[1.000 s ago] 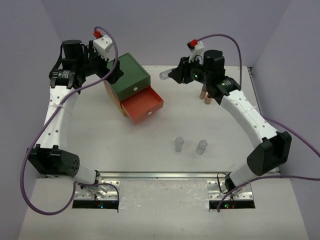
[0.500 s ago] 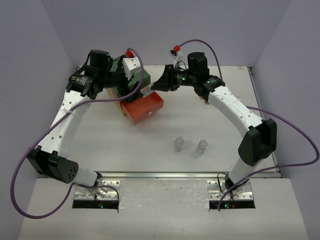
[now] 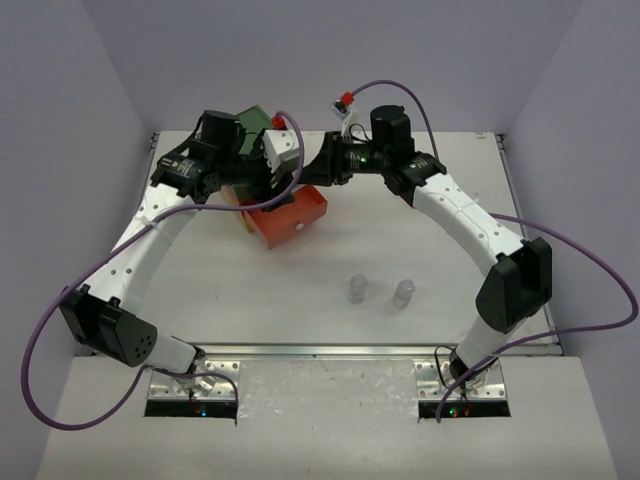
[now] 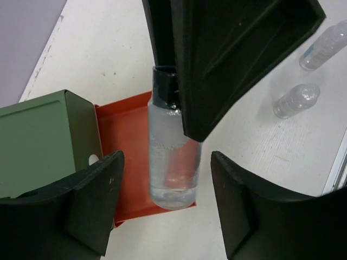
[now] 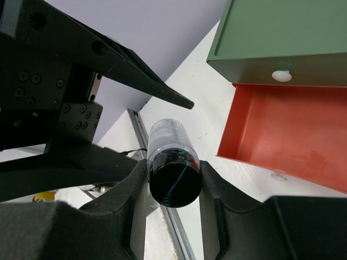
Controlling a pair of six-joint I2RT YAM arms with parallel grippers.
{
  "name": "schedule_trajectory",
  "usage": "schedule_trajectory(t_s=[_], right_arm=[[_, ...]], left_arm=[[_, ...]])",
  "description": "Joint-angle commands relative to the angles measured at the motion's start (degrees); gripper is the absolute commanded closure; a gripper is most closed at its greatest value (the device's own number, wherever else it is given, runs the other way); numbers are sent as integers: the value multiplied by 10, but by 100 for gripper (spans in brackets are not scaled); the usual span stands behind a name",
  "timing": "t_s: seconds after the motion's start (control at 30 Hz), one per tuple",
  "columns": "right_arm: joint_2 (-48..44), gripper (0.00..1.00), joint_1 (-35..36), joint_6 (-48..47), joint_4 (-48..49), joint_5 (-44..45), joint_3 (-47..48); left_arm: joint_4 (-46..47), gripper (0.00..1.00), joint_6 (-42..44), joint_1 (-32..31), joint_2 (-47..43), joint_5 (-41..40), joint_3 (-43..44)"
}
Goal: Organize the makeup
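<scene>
The right end effector point(image 5: 173, 179) was clamped on the dark-capped end of a clear bottle point(image 4: 172, 162). The bottle hung over the front part of the open orange drawer point(image 4: 127, 146), between the spread fingers of the left end effector point(image 4: 168, 211), and neither finger touched it. With both arms crowded over the drawer, the likeliest trouble was a clash of the two, or the left closing off-centre and knocking the smooth bottle out of the grip. It might then have struck the drawer's front rim and rolled onto the desk point(image 3: 200, 290) toward the two other bottles point(image 3: 357, 290).
</scene>
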Motion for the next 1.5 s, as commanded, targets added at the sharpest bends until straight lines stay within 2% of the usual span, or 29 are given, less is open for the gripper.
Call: schedule_trajectory(t_s=[0.0, 0.07, 0.2, 0.23, 0.27, 0.3, 0.33, 0.37, 0.4, 0.43, 0.53, 0.67, 0.77, 0.87, 0.93, 1.0, 1.07, 1.13, 1.2, 1.23, 1.33, 1.47], right_arm=[[-20, 100, 7, -2, 26, -20, 9], [-20, 100, 6, -2, 30, -22, 5], [-21, 100, 6, -3, 35, -9, -7], [-21, 98, 6, -5, 34, -4, -9], [-21, 97, 6, -5, 32, 1, -10], [-19, 75, 4, -11, 19, 14, -10], [-18, 49, 2, -18, 5, 29, -9], [-20, 36, 0, -21, -8, 50, -10], [-26, 11, -4, -23, -30, 95, -13], [-32, 1, -13, -24, -37, 119, -24], [-65, 1, -40, -21, -55, 230, -64], [-124, 1, -69, -48, -80, 349, -124], [-161, 1, -72, -112, -99, 402, -160], [-175, 1, -71, -138, -118, 419, -177], [-182, 1, -71, -151, -137, 414, -187], [-187, 1, -72, -162, -151, 403, -193], [-194, 1, -71, -172, -166, 381, -204], [-199, 1, -71, -180, -176, 372, -222], [-205, 1, -71, -188, -182, 355, -234], [-208, 1, -71, -196, -183, 316, -240], [-220, 1, -62, -224, -185, 269, -252], [-235, 1, -17, -287, -217, 266, -250]], left_arm=[[33, 47, -18, -12, 6, -17, 7], [33, 55, -23, -12, 8, -26, 5], [33, 89, -40, -12, 10, -47, -1], [34, 97, -45, -12, 12, -54, -2], [36, 100, -51, -12, 12, -64, -1], [38, 100, -64, -12, 17, -88, -1], [41, 100, -77, -12, 22, -114, -2], [45, 100, -87, -12, 33, -137, -1], [47, 100, -97, -12, 39, -161, -1], [47, 100, -112, -12, 46, -199, -1], [51, 100, -136, -12, 77, -242, -6], [74, 100, -157, -12, 95, -257, -24], [78, 100, -164, -13, 118, -259, -34], [80, 94, -165, -15, 134, -267, -40], [78, 82, -160, -16, 145, -272, -42], [76, 74, -159, -20, 151, -273, -42], [77, 55, -158, -22, 155, -268, -42], [77, 46, -162, -22, 158, -260, -41], [77, 40, -164, -23, 161, -256, -39], [75, 38, -166, -23, 163, -255, -36], [69, 35, -167, -24, 163, -250, -31], [58, 34, -169, -24, 161, -240, -9]])
